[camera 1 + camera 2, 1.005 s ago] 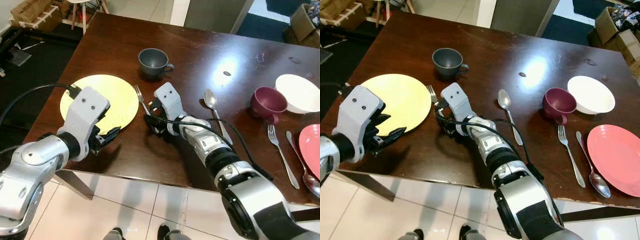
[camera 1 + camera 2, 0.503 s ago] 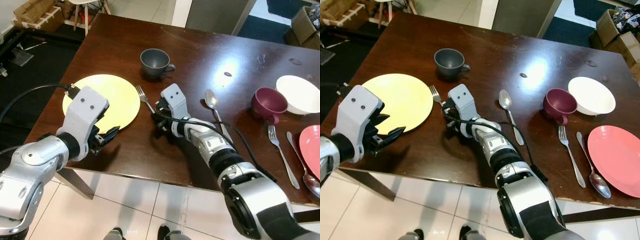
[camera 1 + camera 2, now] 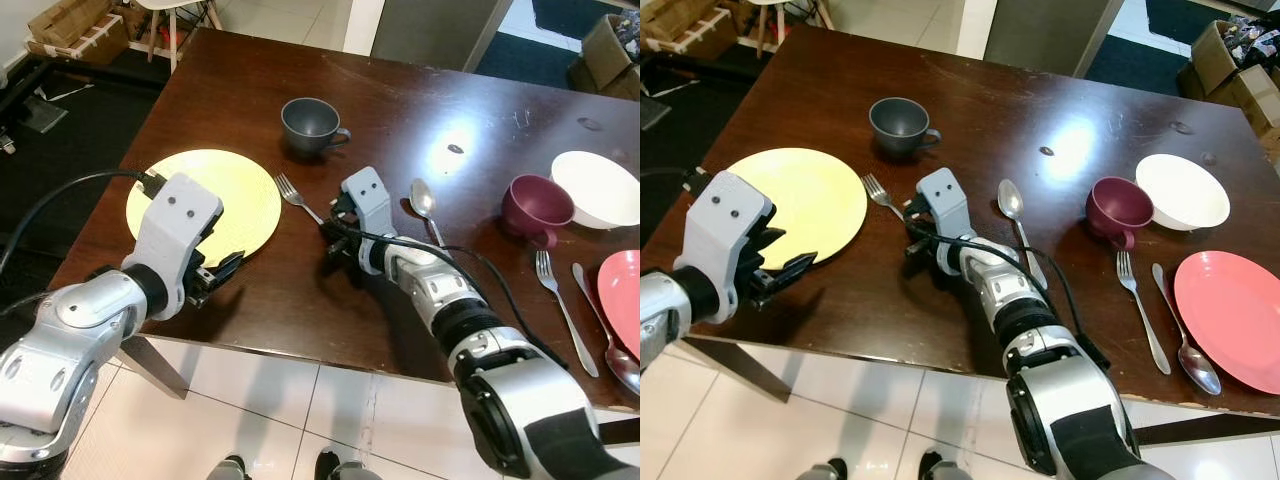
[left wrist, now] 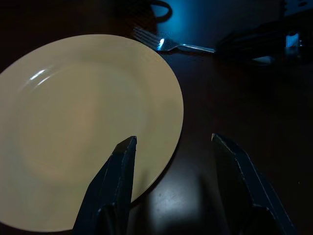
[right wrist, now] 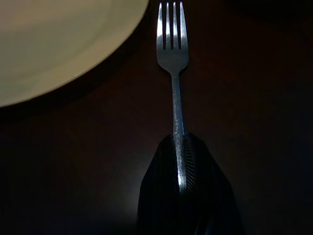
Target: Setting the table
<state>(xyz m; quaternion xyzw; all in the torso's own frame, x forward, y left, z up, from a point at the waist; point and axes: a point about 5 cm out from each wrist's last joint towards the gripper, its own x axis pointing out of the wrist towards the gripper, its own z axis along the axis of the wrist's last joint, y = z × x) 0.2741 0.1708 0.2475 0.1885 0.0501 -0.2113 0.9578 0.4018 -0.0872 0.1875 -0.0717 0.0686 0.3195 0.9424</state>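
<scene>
Dark brown wood formed the table (image 3: 400, 90), which stood over pale floor tiles. Toward its left near corner lay a yellow plate (image 3: 205, 190), and a grey cup (image 3: 309, 124) sat farther back. The right gripper (image 3: 331, 224) was low over the table just right of the plate, its fingers pressed together on the handle of a fork (image 5: 173, 73); the fork's tines pointed toward the far left and lay just beside the plate's rim, apart from it. The left gripper (image 4: 173, 161) hovered at the plate's near right edge with its fingers (image 4: 115, 181) spread, one over the plate and the other over bare wood. A spoon (image 3: 425, 205) lay right of the right gripper. Farther right stood a maroon cup (image 3: 535, 207), a white bowl (image 3: 598, 186), a second fork (image 3: 562, 305), and a pink plate (image 3: 1230, 318) with a second spoon (image 3: 1185, 345) beside it.
</scene>
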